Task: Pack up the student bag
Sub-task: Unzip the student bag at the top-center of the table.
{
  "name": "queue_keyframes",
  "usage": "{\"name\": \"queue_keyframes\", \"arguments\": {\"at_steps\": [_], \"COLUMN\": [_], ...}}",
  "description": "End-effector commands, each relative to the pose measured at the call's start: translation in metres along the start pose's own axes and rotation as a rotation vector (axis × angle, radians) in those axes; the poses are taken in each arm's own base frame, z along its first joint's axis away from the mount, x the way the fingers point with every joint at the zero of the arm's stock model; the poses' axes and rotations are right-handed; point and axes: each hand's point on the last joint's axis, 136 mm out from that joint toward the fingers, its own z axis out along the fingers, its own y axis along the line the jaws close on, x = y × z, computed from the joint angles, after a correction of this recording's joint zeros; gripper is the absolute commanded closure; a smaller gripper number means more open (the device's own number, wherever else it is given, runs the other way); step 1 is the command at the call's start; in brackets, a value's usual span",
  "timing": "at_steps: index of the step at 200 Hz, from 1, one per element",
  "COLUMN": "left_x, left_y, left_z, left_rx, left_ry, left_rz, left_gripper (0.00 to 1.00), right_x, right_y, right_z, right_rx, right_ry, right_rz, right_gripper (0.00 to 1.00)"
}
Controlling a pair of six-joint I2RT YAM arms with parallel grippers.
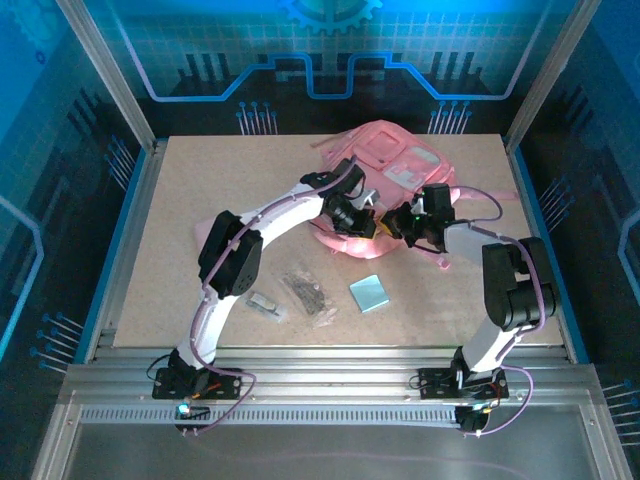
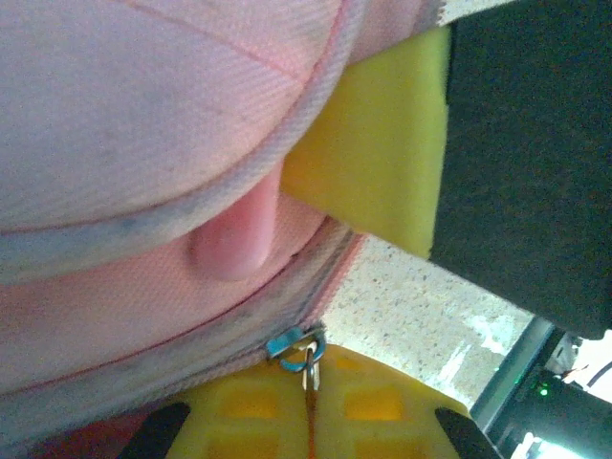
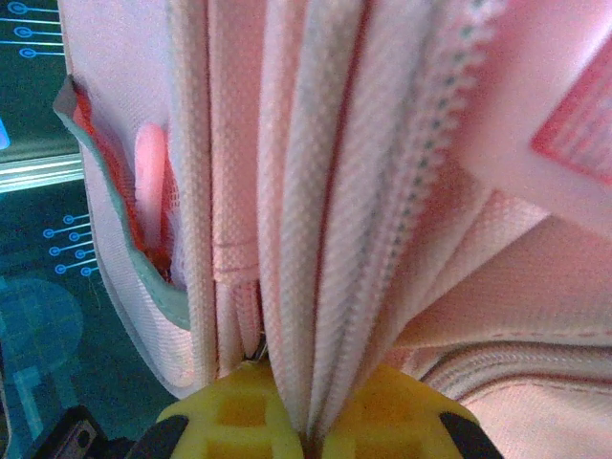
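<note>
The student bag (image 1: 390, 160) lies slumped at the far middle of the table (image 1: 200, 190), front pockets up, with thin pink straps trailing off toward the far left and right. Both arms reach in to its near edge and meet there, close together. In the left wrist view the bag's pink weave and grey-soiled piping take up the upper left, and a rounded pink tab (image 2: 239, 229) hangs from under the piped edge. Just below it sits the zip pull (image 2: 301, 346), a small metal ring from which a thin strand runs straight down between the yellow fingers of the left gripper (image 2: 311, 421). Those fingers are pressed together on that strand, so the left gripper is grasping the zip pull. A yellow block (image 2: 382, 143) fixed to a black body lies against the bag's edge on the right of that view, with speckled tabletop beneath it. In the right wrist view several folds of pink fabric and a line of zip teeth (image 3: 430, 163) run down into the seam between the yellow fingers of the right gripper (image 3: 308, 426), which is clenched on the bag's gathered cloth. To the left of those folds a side pocket (image 3: 124, 258) with a pale green rim gapes open. On the near part of the table, apart from the bag, lie a light blue square (image 1: 369, 293), a clear packet of dark items (image 1: 308, 293) and a small silvery packet (image 1: 265, 303).
</note>
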Motion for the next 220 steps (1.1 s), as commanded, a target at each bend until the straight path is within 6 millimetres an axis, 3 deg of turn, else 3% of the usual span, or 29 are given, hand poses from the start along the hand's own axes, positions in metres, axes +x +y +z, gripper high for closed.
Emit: {"name": "queue_keyframes", "arguments": {"at_steps": [1,18,37,59,77,99,139,154,167,183,220], "left_x": [0.002,-0.001,-0.002,-0.006,-0.01,-0.008,0.02,0.023,0.019,0.007,-0.028], "left_y": [0.02,0.074,0.117,0.139,0.141,0.121,0.047,0.018,-0.003,-0.02,-0.035], "left_z": [-0.047,-0.068,-0.092,-0.107,-0.108,-0.102,-0.078,-0.067,-0.058,-0.048,-0.038], "left_rx": [-0.09,-0.214,-0.297,-0.318,-0.317,-0.238,-0.092,-0.032,0.015,0.048,0.077], "left_ry": [-0.023,-0.051,-0.086,-0.125,-0.138,-0.13,-0.069,-0.064,-0.065,-0.067,-0.093], "left_rz": [-0.003,-0.084,-0.165,-0.209,-0.208,-0.187,-0.092,-0.062,-0.036,-0.014,0.004], "left_gripper": [1.0,1.0,1.0,1.0,1.0,1.0,1.0,1.0,1.0,1.0,1.0], "right_x": [-0.037,-0.039,-0.042,-0.044,-0.047,-0.063,-0.111,-0.118,-0.116,-0.104,-0.064], "right_y": [0.002,-0.001,-0.005,-0.006,-0.004,0.001,0.014,0.019,0.021,0.024,0.023], "right_z": [-0.017,-0.026,-0.032,-0.033,-0.029,-0.029,-0.042,-0.047,-0.052,-0.062,-0.081], "right_rx": [0.016,0.029,0.046,0.044,0.046,0.072,0.162,0.189,0.198,0.181,0.127], "right_ry": [-0.152,-0.147,-0.144,-0.142,-0.129,-0.143,-0.242,-0.242,-0.233,-0.222,-0.165], "right_rz": [-0.075,-0.088,-0.097,-0.101,-0.131,-0.188,-0.247,-0.232,-0.212,-0.198,-0.151], "right_gripper": [1.0,1.0,1.0,1.0,1.0,1.0,1.0,0.81,0.57,0.4,0.28]}}
